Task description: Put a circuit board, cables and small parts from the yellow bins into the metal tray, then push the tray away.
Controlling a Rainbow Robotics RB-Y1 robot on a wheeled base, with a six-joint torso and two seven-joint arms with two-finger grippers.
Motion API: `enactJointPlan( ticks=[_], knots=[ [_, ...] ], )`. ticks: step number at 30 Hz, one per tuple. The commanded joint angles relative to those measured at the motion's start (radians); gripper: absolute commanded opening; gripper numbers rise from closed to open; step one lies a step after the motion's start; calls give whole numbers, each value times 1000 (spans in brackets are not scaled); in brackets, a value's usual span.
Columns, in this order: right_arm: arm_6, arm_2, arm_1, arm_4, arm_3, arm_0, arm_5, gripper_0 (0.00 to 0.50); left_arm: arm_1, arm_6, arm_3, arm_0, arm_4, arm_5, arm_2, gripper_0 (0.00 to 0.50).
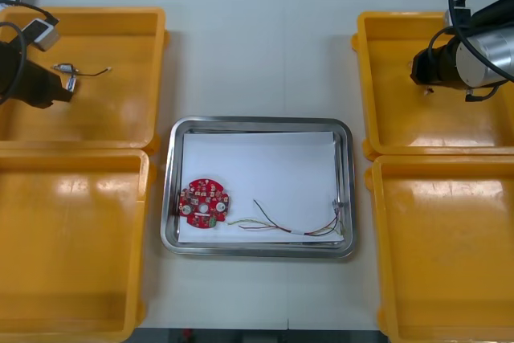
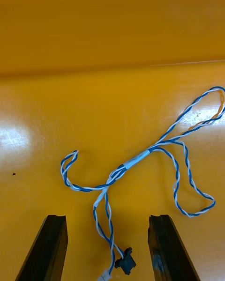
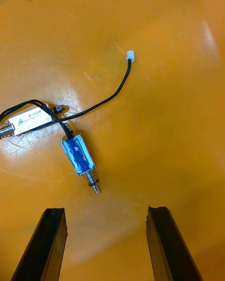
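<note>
The metal tray [image 1: 172, 198], white inside, holds a round red circuit board [image 1: 203, 203] and a red and yellow cable [image 1: 289, 225]. My left gripper [image 1: 66, 86] hangs open in the far left yellow bin [image 1: 120, 118]. Just beyond its fingertips [image 3: 54, 225] lie a blue-wrapped small metal part [image 3: 79, 157], a second small metal part [image 3: 30, 119] and their black cable [image 3: 101, 100]. My right gripper [image 1: 422, 78] is open low in the far right yellow bin [image 1: 401, 130]. A twisted blue and white cable [image 2: 140, 159] lies there, its black connector [image 2: 125, 263] between the fingers [image 2: 164, 243].
The near left bin [image 1: 72, 279] and the near right bin [image 1: 450, 279] show bare floors. A small metal piece [image 1: 340, 205] sits at the tray's right wall. Bare table lies beyond the tray, between the far bins.
</note>
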Motion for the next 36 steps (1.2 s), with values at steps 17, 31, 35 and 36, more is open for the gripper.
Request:
enactJointPlan(
  ticks=[17,31,35,36],
  knots=[
    [58,57,27,5,80,-45,-91,119,29,347,-53,-43,-85,-70,-23,500],
    [109,57,15,4,80,-71,-89,0,26,465,-51,-62,-102,-113,-71,500],
    [124,56,-1,4,64,-101,-31,0,26,477,-35,-65,-87,-149,-105,500],
    [127,56,-4,1,60,-104,-19,0,26,480,-30,-65,-84,-158,-108,500]
  ],
)
